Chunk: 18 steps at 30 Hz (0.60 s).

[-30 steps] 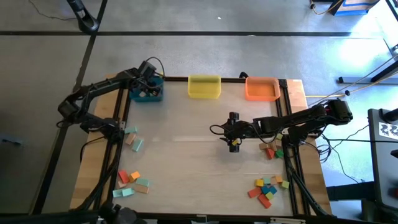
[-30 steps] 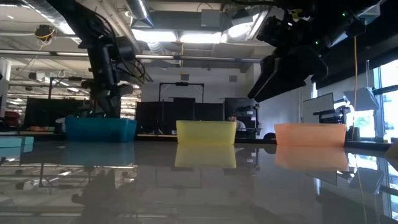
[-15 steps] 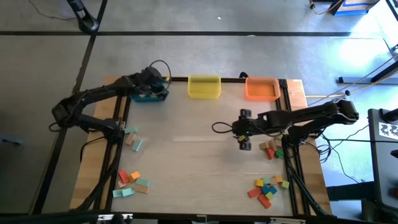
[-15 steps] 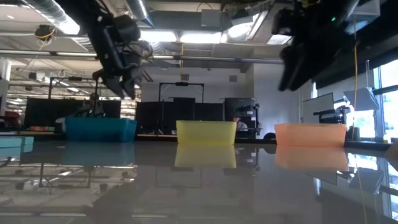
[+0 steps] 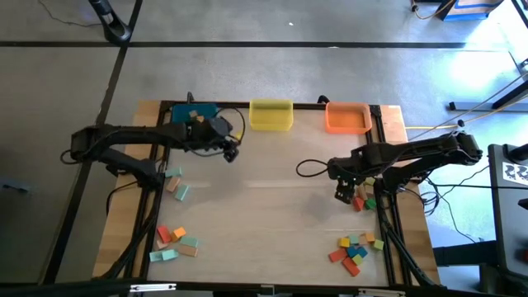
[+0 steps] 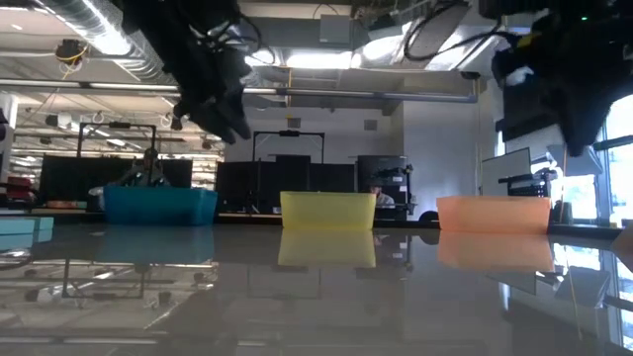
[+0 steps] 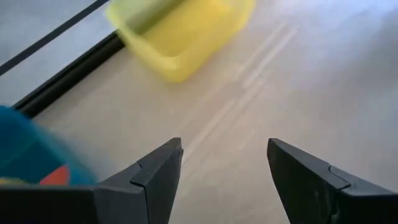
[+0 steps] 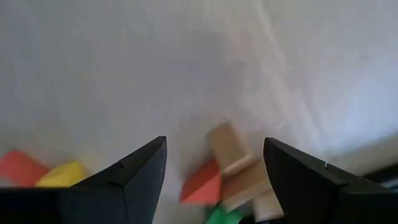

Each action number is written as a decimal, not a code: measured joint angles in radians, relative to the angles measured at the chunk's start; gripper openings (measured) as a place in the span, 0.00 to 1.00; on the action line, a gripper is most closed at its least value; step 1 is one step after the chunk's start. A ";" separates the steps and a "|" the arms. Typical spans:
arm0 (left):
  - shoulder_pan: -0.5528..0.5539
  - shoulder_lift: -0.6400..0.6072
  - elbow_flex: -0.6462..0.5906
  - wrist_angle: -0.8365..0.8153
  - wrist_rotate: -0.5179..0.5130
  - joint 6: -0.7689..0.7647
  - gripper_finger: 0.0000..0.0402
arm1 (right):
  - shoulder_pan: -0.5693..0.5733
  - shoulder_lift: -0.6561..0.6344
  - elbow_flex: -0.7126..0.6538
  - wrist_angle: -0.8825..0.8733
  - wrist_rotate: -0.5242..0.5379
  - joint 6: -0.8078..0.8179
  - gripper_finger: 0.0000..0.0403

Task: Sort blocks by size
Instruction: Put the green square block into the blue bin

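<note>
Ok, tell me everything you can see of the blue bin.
The blue bin is a small open-topped teal-blue tub, plastic by the look of it, standing upright at the table's far edge, the leftmost of three bins, apart from the yellow bin. From above, a few small blocks show inside, one tan. The left gripper hangs nearby, fingers open and empty, not touching it.

No readable text in any view.
No letters, numbers, labels or brand marks can be made out on anything in the four views. At the right edge of the high view a white card carries black square patterns, not writing.
</note>
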 joint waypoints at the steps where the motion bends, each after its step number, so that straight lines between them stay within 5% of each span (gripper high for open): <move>1: -0.018 0.000 0.000 0.010 0.000 0.000 0.56 | 0.000 0.000 -0.003 -0.007 -0.043 0.009 0.66; 5: -0.082 0.000 0.000 0.044 -0.005 0.000 0.56 | 0.021 0.000 -0.023 -0.042 -0.162 0.112 0.66; 18: -0.154 0.000 0.000 0.070 -0.072 0.002 0.56 | 0.209 0.004 -0.167 -0.076 -0.167 0.442 0.66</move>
